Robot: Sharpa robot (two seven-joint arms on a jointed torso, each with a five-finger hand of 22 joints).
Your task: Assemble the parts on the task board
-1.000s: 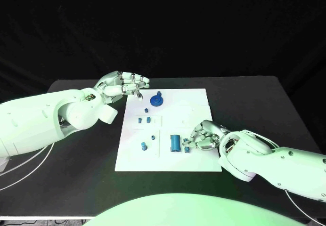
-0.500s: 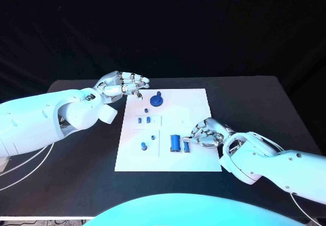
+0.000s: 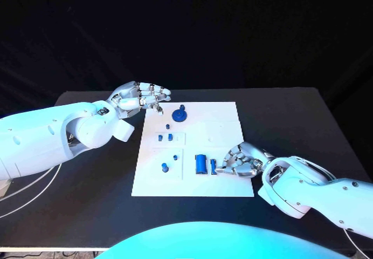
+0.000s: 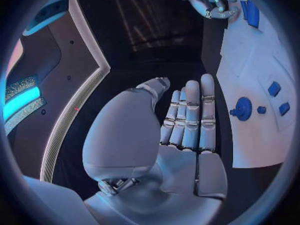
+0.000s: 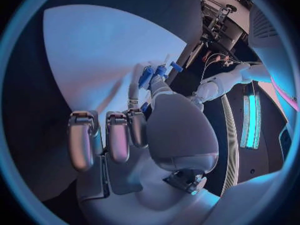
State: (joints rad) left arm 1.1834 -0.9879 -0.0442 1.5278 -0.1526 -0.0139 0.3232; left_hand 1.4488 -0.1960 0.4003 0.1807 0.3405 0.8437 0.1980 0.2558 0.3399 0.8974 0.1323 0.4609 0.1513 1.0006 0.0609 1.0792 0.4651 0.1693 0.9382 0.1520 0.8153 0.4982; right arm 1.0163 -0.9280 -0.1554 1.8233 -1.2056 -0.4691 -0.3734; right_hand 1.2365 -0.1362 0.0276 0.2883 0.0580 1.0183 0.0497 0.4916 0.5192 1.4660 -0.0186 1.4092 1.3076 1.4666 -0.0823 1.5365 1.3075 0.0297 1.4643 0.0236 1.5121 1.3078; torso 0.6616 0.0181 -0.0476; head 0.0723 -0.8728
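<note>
The white task board lies in the middle of the black table. A round blue part stands near its far edge, also visible as the round blue part. Small blue pieces sit mid-board. A blue cylinder and a slim blue piece lie nearer me. My right hand hovers at the board's right edge with curled fingers, its fingertips by the slim piece. In the right wrist view, a finger and the thumb of the right hand reach a blue piece; a grip is unclear. My left hand hovers off the far left corner, and the left hand holds nothing.
Two more small blue pieces sit on the board's near left part. Bare black table stretches to the right of the board, and my big white left arm lies along the left side.
My right arm has drawn slightly right and nearer to me, the hand turning while its fingertips stay by the slim blue piece. The left hand has not moved.
</note>
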